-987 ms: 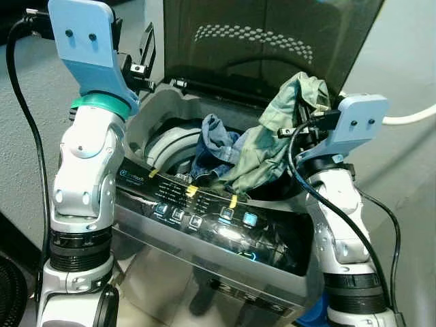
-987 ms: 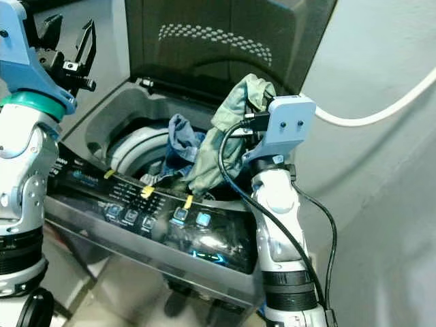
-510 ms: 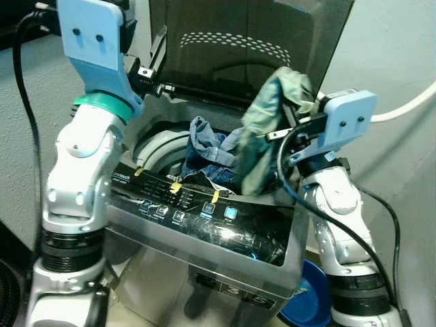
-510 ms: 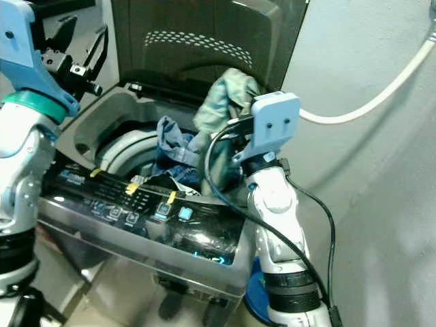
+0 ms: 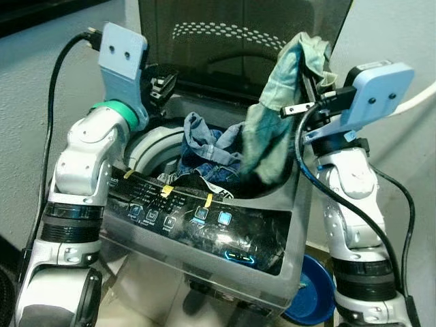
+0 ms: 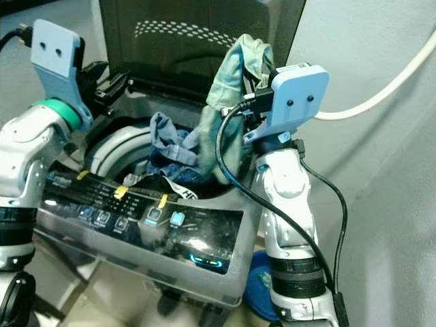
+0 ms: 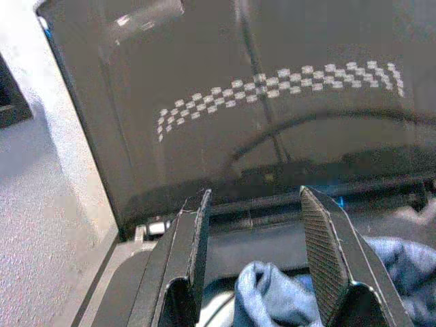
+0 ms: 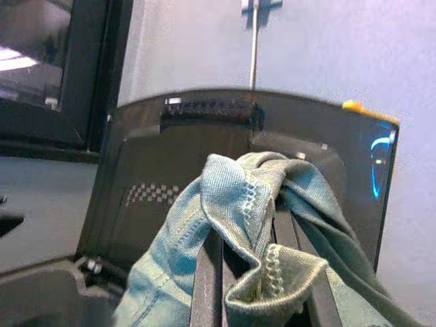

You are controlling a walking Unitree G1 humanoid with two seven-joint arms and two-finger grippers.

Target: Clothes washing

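A top-loading washing machine (image 5: 204,231) stands before me with its dark lid (image 5: 238,41) raised. My right gripper (image 5: 310,85) is shut on a pale green garment (image 5: 272,129), held above the tub's right side; the cloth hangs down into the opening. In the right wrist view the green garment (image 8: 238,204) is bunched over the fingers (image 8: 208,286). A blue denim garment (image 5: 204,143) lies heaped in the drum. My left gripper (image 5: 161,83) hovers open over the tub's back left corner. The left wrist view looks between its fingers (image 7: 327,252) at the denim (image 7: 272,300).
The control panel (image 5: 184,211) with lit buttons and yellow tape strips runs along the machine's front. A white hose (image 6: 381,95) crosses the wall on the right. A blue basin (image 5: 310,296) lies on the floor by the machine's right side. Grey walls close in on both sides.
The camera has shifted. My right gripper has lifted the green garment higher. My left arm has dropped and swung in toward the tub's back left corner.
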